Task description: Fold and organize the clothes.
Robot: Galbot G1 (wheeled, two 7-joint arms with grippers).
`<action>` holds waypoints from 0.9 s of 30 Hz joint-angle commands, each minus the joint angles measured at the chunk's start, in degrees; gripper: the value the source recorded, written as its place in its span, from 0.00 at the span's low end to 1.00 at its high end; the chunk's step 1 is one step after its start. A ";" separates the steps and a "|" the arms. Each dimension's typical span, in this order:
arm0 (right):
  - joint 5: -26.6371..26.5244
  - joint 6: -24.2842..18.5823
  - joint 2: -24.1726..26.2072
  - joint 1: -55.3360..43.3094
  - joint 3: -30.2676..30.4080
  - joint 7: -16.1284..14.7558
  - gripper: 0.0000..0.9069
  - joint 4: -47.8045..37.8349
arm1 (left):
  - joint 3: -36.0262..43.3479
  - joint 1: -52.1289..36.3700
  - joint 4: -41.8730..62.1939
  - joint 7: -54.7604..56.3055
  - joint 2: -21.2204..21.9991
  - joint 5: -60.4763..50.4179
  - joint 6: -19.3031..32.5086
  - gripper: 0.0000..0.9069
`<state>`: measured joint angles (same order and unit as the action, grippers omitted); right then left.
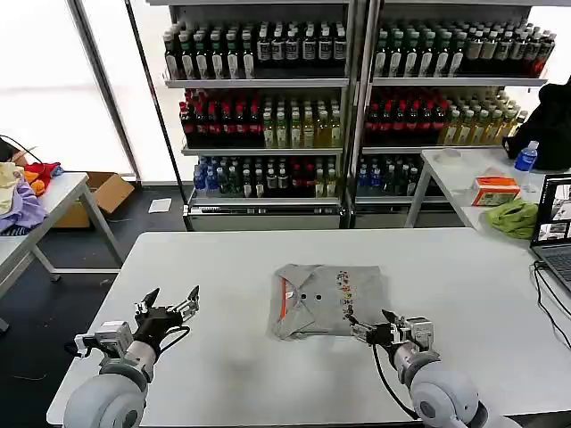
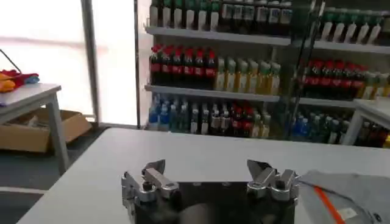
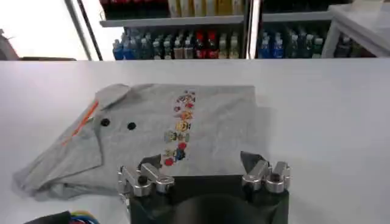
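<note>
One of the clothes, a light grey shirt (image 1: 328, 299), lies folded in the middle of the white table (image 1: 232, 267). Its orange-lined collar, dark buttons and colourful chest print show clearly on the shirt (image 3: 177, 125) in the right wrist view. My right gripper (image 1: 371, 323) is open and hovers at the shirt's near right corner; its open jaws (image 3: 201, 159) stand just over the shirt's near edge, holding nothing. My left gripper (image 1: 169, 300) is open over bare table, well left of the shirt. In the left wrist view the gripper (image 2: 207, 168) faces the table, with the shirt (image 2: 350, 195) off to one side.
Shelves of bottles (image 1: 268, 116) stand behind the table. A side table (image 1: 464, 174) on the right carries an orange box (image 1: 496, 189), a green cloth (image 1: 516, 217) and a laptop (image 1: 555, 234). Another table (image 1: 40, 209) on the left holds coloured clothes. A cable (image 1: 546, 299) lies at the right.
</note>
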<state>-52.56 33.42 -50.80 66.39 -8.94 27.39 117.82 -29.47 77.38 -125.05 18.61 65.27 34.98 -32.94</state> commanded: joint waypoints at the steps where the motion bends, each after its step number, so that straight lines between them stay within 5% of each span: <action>1: -6.59 0.02 0.51 2.87 0.74 2.94 1.00 2.34 | 0.35 -0.10 0.39 -0.06 0.22 -0.32 0.02 1.00; 19: -13.64 0.07 0.81 1.06 -2.78 6.63 1.00 -0.21 | 0.31 -0.16 0.52 -0.16 0.03 -0.33 0.00 1.00; 23: -10.74 -0.05 -1.06 -1.22 -4.51 5.27 1.00 1.00 | 0.21 0.25 0.35 -0.15 0.11 -0.38 0.01 1.00; 27: -0.16 -0.13 -6.65 -9.37 -1.93 1.32 1.00 -3.26 | 0.42 0.69 -0.23 -0.14 0.77 -0.67 0.01 1.00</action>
<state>-62.70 33.37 -51.14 66.23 -11.79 32.38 118.14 -29.22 77.74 -124.80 18.46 65.57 34.61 -32.92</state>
